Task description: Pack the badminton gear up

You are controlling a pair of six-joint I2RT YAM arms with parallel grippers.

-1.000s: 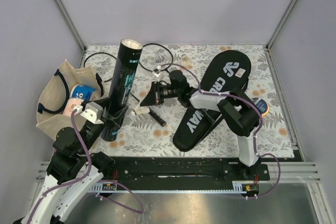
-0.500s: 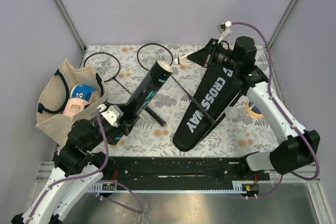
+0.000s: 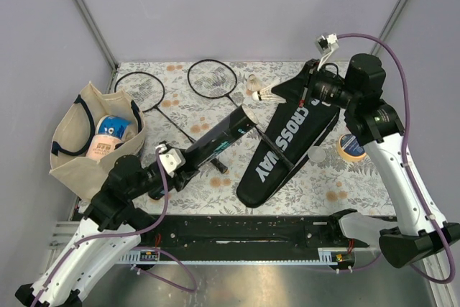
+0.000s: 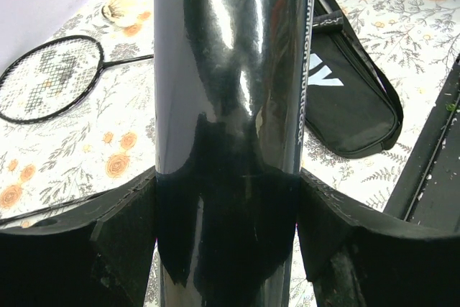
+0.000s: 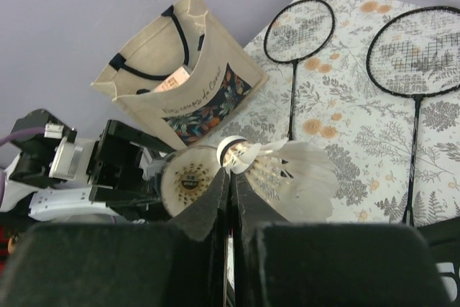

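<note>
**Tube tips down to meet the shuttlecock**

Across the earlier frames the tube (image 3: 215, 141) has swung from nearly upright to a low slant. Its open mouth now points toward the upper right of the overhead view. The right arm has unfolded from the centre out to the upper right.

The right gripper (image 5: 231, 180) has its fingers pressed together, pinching a shuttlecock (image 5: 291, 177) by its feather end. It holds it above the top of the cover (image 3: 284, 150). In the right wrist view the tube's mouth sits just left of the fingertips, nearly in line with the shuttlecock.

The left gripper (image 4: 227, 228) has its fingers spread wide around the tube's lower part, clamped on both sides.

This looks like the two arms lining up to feed the shuttlecock into the tube, with a gap between them not yet closed. A second shuttlecock (image 3: 252, 83) lies on the mat just left of the held one. The two racquets (image 3: 213, 78) lie unpacked in the upper left, and the cover is lying flat.
</note>
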